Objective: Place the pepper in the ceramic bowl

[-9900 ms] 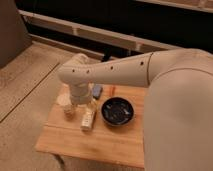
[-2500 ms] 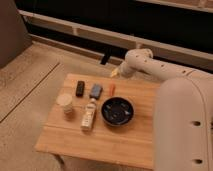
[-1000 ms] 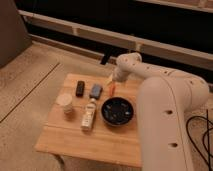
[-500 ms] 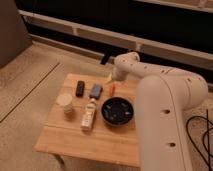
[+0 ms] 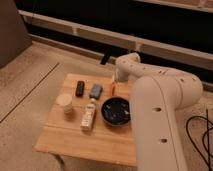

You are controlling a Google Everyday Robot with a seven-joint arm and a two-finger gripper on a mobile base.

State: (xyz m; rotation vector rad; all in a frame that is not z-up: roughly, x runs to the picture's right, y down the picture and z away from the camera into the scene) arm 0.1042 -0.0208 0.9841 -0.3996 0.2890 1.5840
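Note:
The pepper (image 5: 113,89), small and red-orange, shows at the back of the wooden table (image 5: 75,137), just beyond the far rim of the ceramic bowl (image 5: 117,111). The bowl is round, shallow and glossy black, and stands right of the table's middle. My gripper (image 5: 114,81) points down right above the pepper, at the end of the white arm (image 5: 150,95) that comes in from the right. Whether the pepper is held or lies on the table, I cannot tell.
A blue-grey rectangular object (image 5: 96,90) and a black one (image 5: 80,88) lie left of the pepper. A tan cup (image 5: 65,104) and a lying bottle (image 5: 89,114) sit left of the bowl. A wall with ledges runs behind the table.
The gripper has come down from high over the left part of the table and moved far across, back and to the right, to its back edge. The orange pepper is now right under it. The other objects have not moved.

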